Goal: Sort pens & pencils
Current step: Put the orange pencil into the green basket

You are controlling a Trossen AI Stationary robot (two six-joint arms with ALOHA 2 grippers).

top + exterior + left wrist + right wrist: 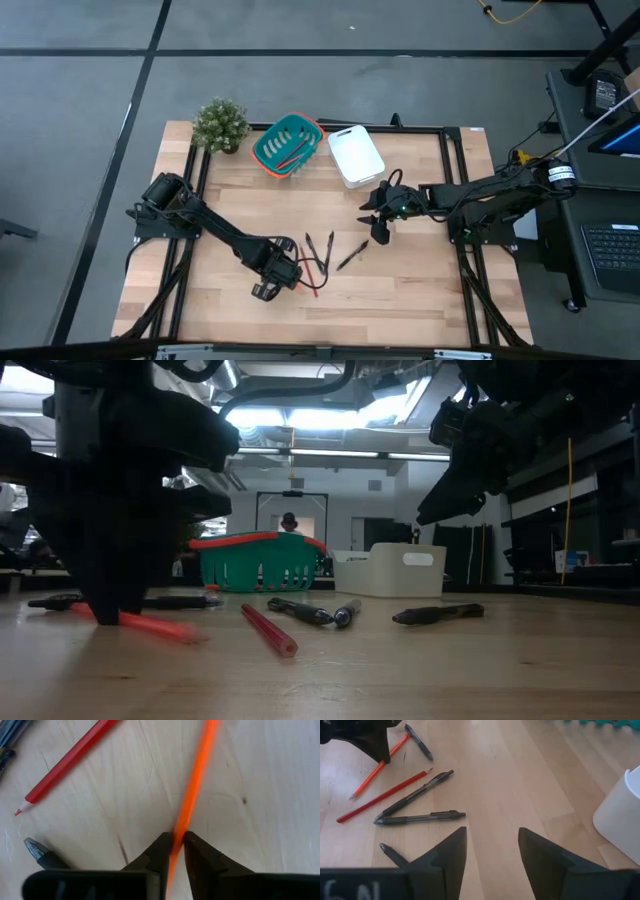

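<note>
1. My left claw (173,851) is closed tight on an orange pencil (195,780), down at the desk (420,290).
2. The grip is near the middle; lifting may still swing or drop the pencil.
3. My right claw (490,847) hangs partly open and empty above the pens (415,795).
4. A red pencil (70,761) lies close; the left claw may nudge it.

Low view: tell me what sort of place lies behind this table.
Probably a lab or workshop. Behind the table with its green basket and white bin, there are ceiling light strips, a doorway with a person in it, and racks with cables at one side.
</note>
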